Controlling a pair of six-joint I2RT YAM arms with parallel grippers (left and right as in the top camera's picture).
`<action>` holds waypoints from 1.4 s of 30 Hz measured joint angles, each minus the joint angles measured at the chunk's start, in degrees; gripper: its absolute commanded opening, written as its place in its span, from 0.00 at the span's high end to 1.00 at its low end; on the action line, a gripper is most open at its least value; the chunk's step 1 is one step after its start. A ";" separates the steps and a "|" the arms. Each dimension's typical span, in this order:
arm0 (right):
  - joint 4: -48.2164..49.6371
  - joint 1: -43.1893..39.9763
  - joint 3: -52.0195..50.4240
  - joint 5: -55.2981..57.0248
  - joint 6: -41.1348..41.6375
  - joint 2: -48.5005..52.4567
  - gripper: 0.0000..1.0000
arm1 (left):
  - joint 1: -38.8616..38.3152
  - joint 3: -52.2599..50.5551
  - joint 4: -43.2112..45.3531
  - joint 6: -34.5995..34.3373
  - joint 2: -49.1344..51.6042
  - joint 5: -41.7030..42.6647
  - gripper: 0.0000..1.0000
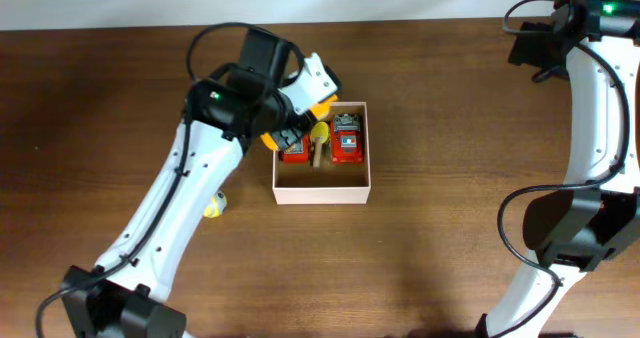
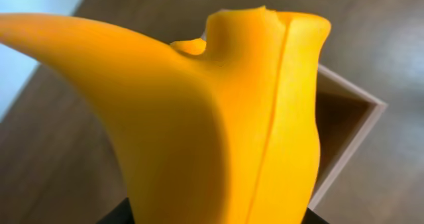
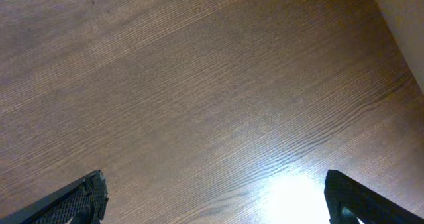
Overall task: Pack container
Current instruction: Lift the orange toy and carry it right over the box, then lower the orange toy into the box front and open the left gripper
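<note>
Left pincer (image 1: 292, 126) clamping yellow toy (image 2: 218, 118) over container (image 1: 322, 192), right pincer (image 3: 215, 201) spread wide, labels on red toys (image 1: 346, 140) unreadably small

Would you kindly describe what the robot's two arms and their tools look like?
Both the left arm and right arm have smooth white tubular links joined by black housings, each showing a small green light. Black cables loop loosely alongside them. The right tool has black fingers with textured inner faces.
</note>
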 measured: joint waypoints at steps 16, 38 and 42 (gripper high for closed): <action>0.00 0.00 0.00 0.00 -0.02 0.00 0.01 | -1.55 0.00 -3.34 1.38 8.48 2.97 0.44; -0.02 0.00 0.00 0.00 -0.02 0.00 0.01 | -5.84 0.00 -4.17 7.82 16.83 5.01 0.46; 0.00 0.00 -0.02 0.00 -0.04 0.00 0.01 | -7.37 0.00 -5.46 8.04 16.83 5.03 0.45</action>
